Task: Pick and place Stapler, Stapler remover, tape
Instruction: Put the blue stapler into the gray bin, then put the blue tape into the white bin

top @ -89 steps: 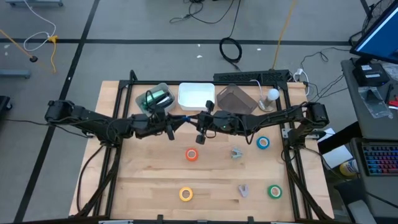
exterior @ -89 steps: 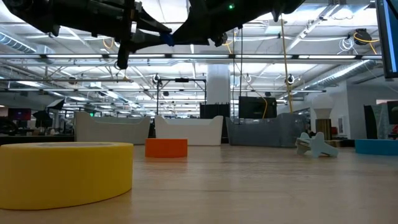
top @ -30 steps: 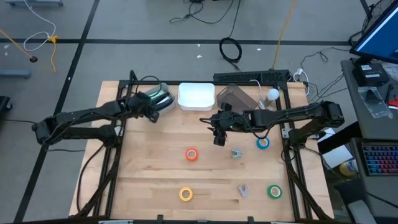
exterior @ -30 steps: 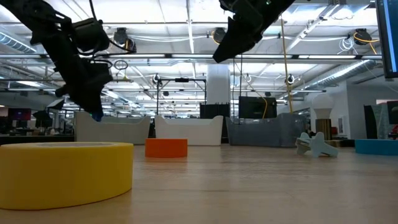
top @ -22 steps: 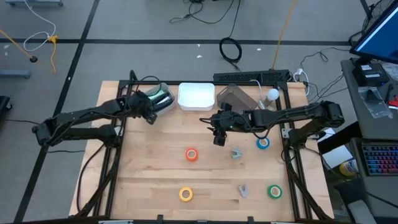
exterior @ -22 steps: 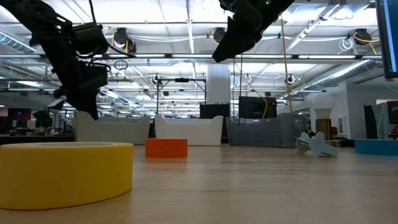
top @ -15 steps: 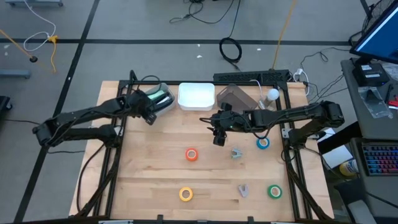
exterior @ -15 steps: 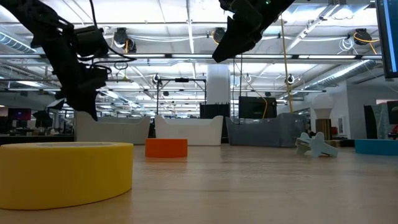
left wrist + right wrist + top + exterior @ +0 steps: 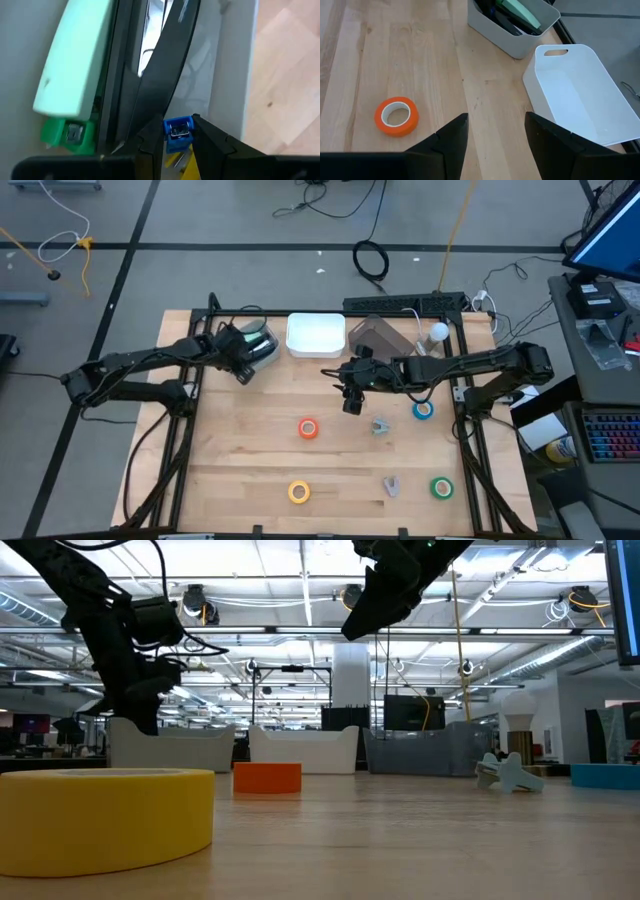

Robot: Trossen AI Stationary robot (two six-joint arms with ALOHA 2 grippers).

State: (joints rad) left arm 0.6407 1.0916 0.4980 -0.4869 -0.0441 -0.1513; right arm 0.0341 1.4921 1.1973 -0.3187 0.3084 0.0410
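Observation:
My left gripper (image 9: pixel 241 367) hangs over the near edge of the grey bin (image 9: pixel 262 352) at the back left, shut on a small blue stapler remover (image 9: pixel 178 133). A green stapler (image 9: pixel 75 65) and a black one (image 9: pixel 165 55) lie in that bin. My right gripper (image 9: pixel 496 121) stands open above mid-table, holding nothing. Flat on the wood lie the orange tape (image 9: pixel 308 429), yellow tape (image 9: pixel 299 492), blue tape (image 9: pixel 423 410) and green tape (image 9: pixel 441 488). Two pale stapler removers (image 9: pixel 380 425) (image 9: pixel 392 485) lie there too. My left gripper pinches the blue stapler remover by its two sides (image 9: pixel 170 136) between the free ends of its two fingers. The fingers slant down into the bin from its near side. The remover sits inside the bin by the black stapler; whether it touches the bin's floor cannot be told.
A white tray (image 9: pixel 316 335) and a dark see-through bin (image 9: pixel 378 338) stand beside the grey bin along the far edge. A white round thing (image 9: pixel 439 332) is at the back right. Black frame rails (image 9: pixel 180 430) run along both table sides.
My left gripper has sunk a long way toward the grey bin and rolled its wrist, still shut on the blue stapler remover, which has dropped behind the bin wall in the low view.

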